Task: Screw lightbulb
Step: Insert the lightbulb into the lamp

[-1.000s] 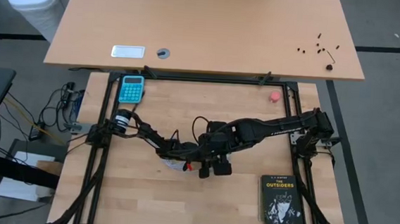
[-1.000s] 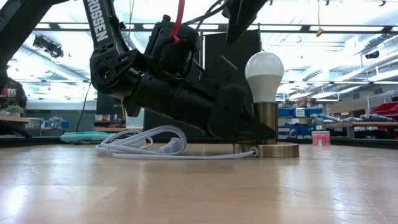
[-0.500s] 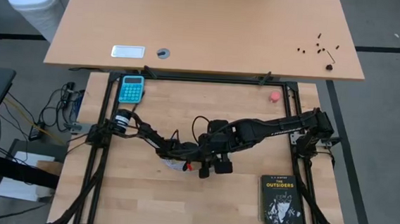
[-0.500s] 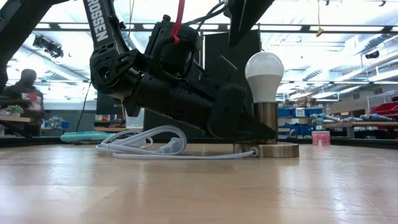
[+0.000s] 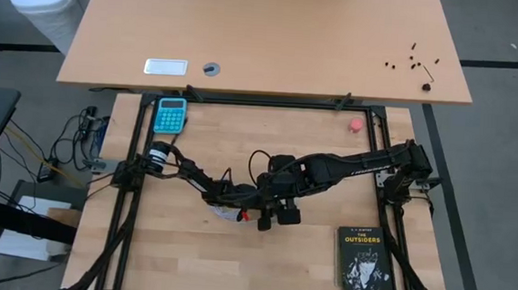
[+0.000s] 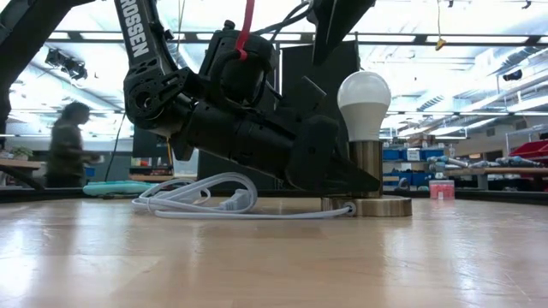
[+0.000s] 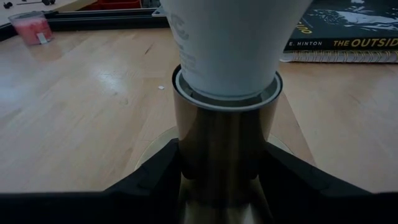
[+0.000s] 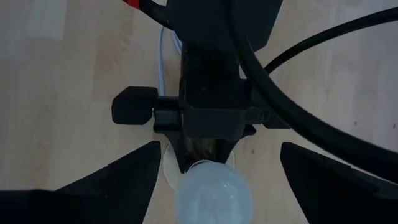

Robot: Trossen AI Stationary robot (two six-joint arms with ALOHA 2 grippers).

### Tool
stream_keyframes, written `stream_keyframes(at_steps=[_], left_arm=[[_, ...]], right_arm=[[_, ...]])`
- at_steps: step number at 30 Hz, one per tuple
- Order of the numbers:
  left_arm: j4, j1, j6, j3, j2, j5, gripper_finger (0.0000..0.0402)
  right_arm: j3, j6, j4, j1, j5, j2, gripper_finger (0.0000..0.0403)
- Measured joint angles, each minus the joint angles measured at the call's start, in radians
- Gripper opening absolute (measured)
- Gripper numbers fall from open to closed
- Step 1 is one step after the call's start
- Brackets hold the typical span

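Two left gripper (image 7: 221, 186) fingers clasp the brassy cylindrical socket (image 7: 224, 134) under the frosted lightbulb (image 6: 364, 104).

Both arms are black and made of chunky joined parts. The left arm (image 6: 214, 111) has white letters on its side and a red cable on top. Thick black cables loop along the right arm (image 5: 349, 165).

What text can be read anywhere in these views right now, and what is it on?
"THE OUTSIDERS": cover of the black book, high view.
"HINTON" and "THE OUTSID", cut off: the book's spine, left wrist view.
"ROSSEN", first letter hidden: the arm link, low view.
Calculator keys: too small to read.
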Motion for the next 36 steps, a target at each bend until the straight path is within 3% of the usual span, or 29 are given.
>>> stream_keyframes(at_steps=[36], left_arm=[[0.0, 0.0, -0.006, 0.0, 0.0, 0.0, 0.0195]], right_arm=[[0.0, 0.011, 0.015, 0.0, 0.0, 0.0, 0.0341]])
